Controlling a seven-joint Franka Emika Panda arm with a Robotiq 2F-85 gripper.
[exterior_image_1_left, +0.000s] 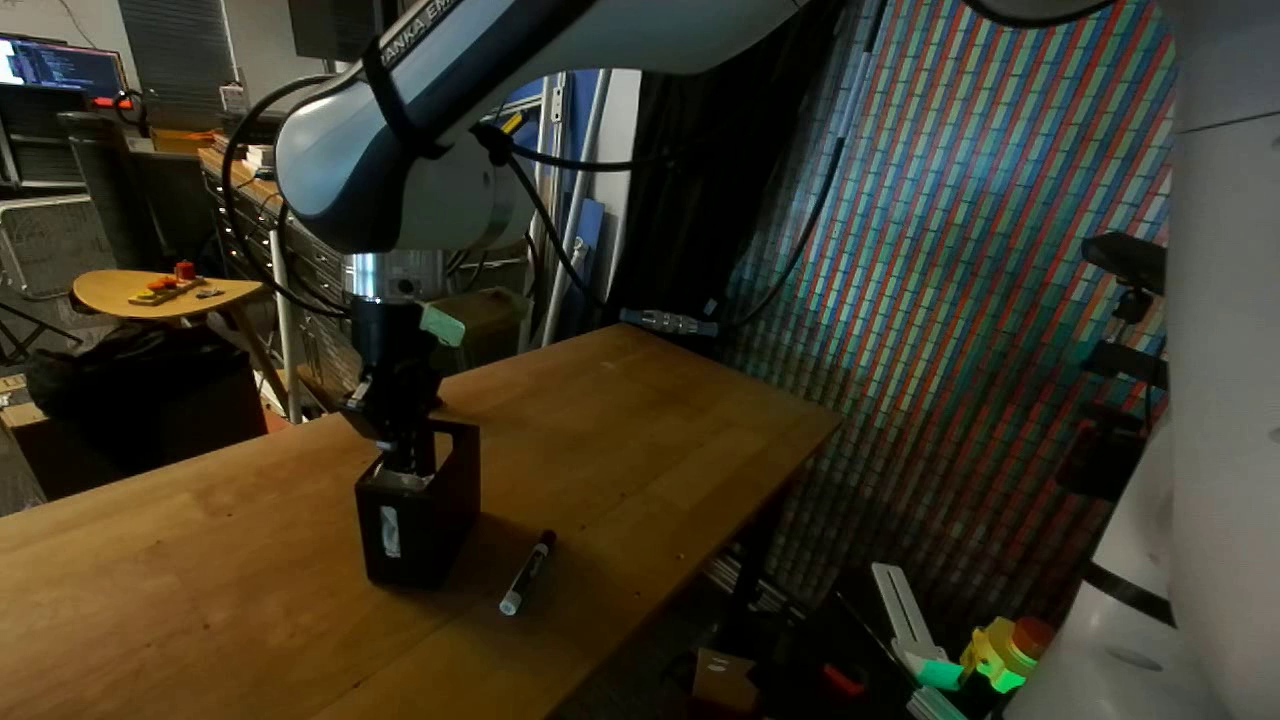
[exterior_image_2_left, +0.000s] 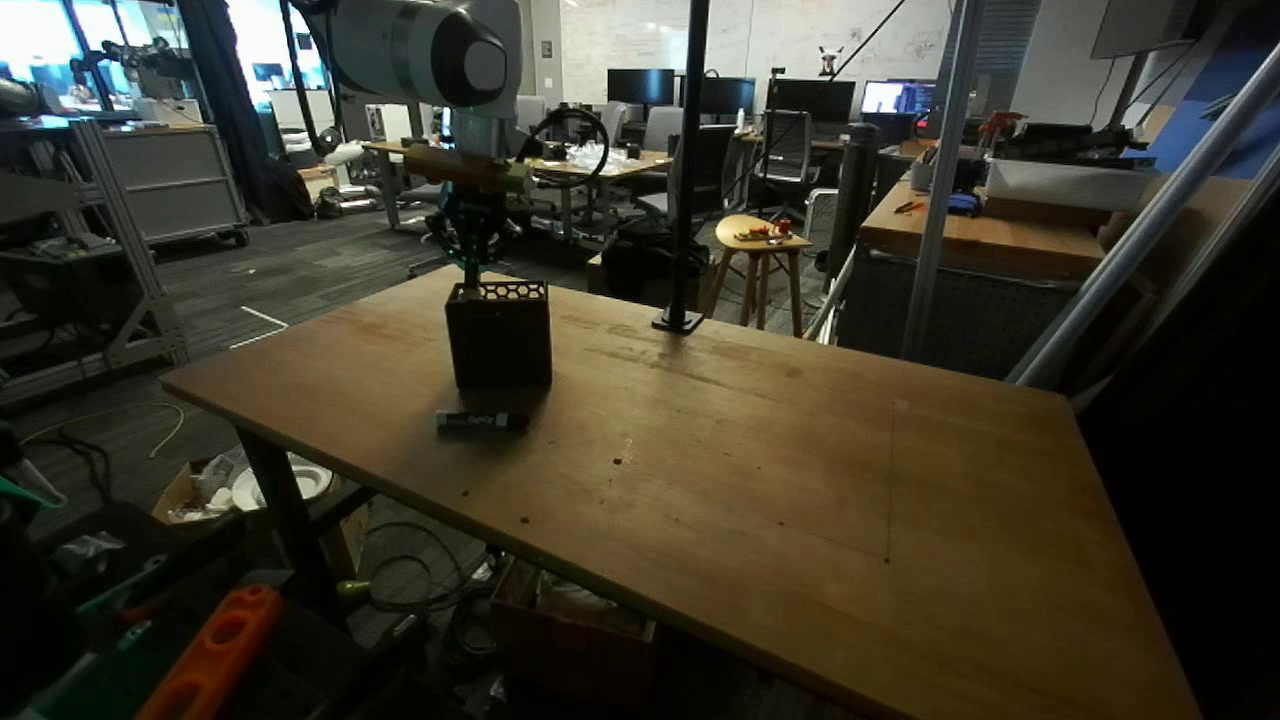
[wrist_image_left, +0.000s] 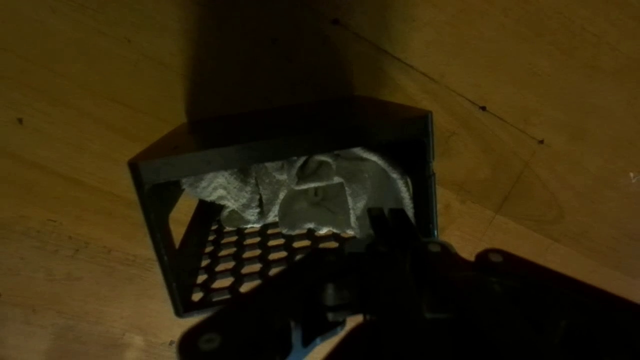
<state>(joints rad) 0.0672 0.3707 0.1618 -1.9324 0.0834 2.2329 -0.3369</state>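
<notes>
A crumpled grey cloth (wrist_image_left: 315, 207) lies bunched inside a black open-topped box (wrist_image_left: 225, 162), its nearest folds right by the fingertips. The gripper (wrist_image_left: 387, 212) points down into one end of the box; its two slim dark fingers stand close together with a narrow slit between them, and whether a fold of cloth is pinched there cannot be told. From here, a lift or sideways pull could drag or tip the box, because the fingers sit close to its end wall; a shallow pinch could let the cloth slip, and its loose edges might snag in the holes of the wall. The cloth looks soft and fuzzy, with pale, frayed-looking edges. The box seems rigid, probably plastic, and straight-sided: one broad wall beside the fingers is pierced with a honeycomb of hexagons, and the narrow wall farthest from them has an angular window. Below the fingers, the near narrow side in an exterior view shows a pale upright strip (exterior_image_1_left: 390, 532), perhaps a label. Lower than the fingers and off to one side, a dark marker (exterior_image_1_left: 527, 575) lies apart from the box. Beneath everything spreads a brown wooden table (exterior_image_1_left: 620, 420), and a black post (exterior_image_2_left: 690, 170) rises from it, well apart from the fingers.
</notes>
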